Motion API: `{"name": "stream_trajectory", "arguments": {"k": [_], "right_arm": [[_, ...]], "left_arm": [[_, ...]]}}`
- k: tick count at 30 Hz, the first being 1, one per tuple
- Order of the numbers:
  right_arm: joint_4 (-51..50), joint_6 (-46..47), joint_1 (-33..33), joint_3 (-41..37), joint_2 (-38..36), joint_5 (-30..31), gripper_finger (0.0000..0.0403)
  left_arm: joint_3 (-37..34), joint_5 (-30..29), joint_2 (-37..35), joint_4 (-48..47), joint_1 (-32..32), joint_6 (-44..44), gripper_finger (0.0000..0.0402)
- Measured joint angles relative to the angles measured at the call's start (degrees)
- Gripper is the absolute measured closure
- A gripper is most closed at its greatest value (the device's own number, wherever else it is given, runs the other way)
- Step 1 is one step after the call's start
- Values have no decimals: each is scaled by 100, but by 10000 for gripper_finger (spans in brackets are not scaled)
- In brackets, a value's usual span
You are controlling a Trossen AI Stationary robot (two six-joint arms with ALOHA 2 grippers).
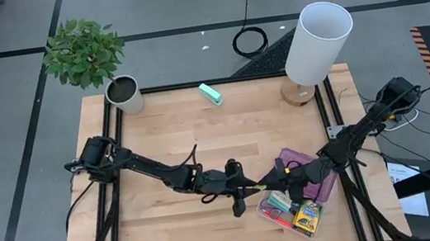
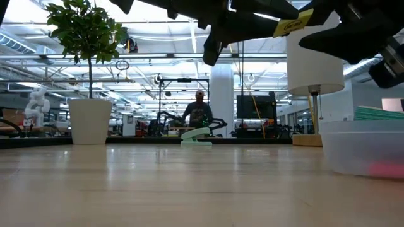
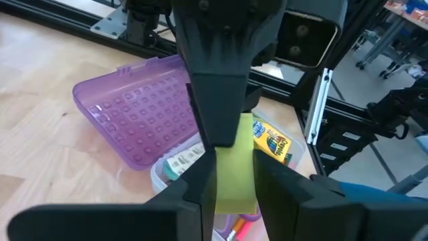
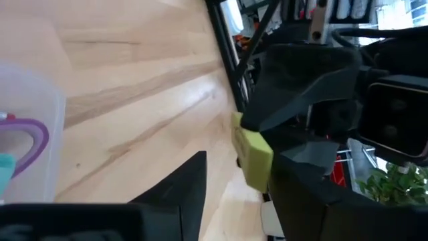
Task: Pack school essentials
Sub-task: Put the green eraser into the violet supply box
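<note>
A small yellow eraser hangs in the air near the table's front right, just left of a clear container. My left gripper reaches in from the left and is shut on it. My right gripper comes from the right and is open, its fingers standing on either side of the eraser's far end. The container holds a crayon box, red and orange pens and purple-handled scissors. Its purple lid lies open behind it. My left gripper pinches the eraser's two long sides between its two fingers, coming level from the table's left. The eraser sticks out past the fingertips toward the right, lifted clear of the table. My right gripper: one finger overlaps the eraser's far end; I cannot tell whether it touches.
A teal stapler lies at the far middle of the table. A potted plant stands at the far left and a white lamp at the far right. Bare wood lies between them and at the near left.
</note>
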Motion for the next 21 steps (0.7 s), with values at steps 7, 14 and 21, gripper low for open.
{"name": "stream_trajectory", "arguments": {"k": [7, 14, 21], "right_arm": [[23, 9, -18, 0, 8, -2, 297], [24, 105, -18, 0, 8, -4, 349], [11, 116, -16, 0, 8, -45, 380]], "left_arm": [[2, 0, 0, -37, 0, 0, 309], [2, 0, -3, -317, 15, 2, 309], [2, 0, -4, -314, 15, 0, 309]]}}
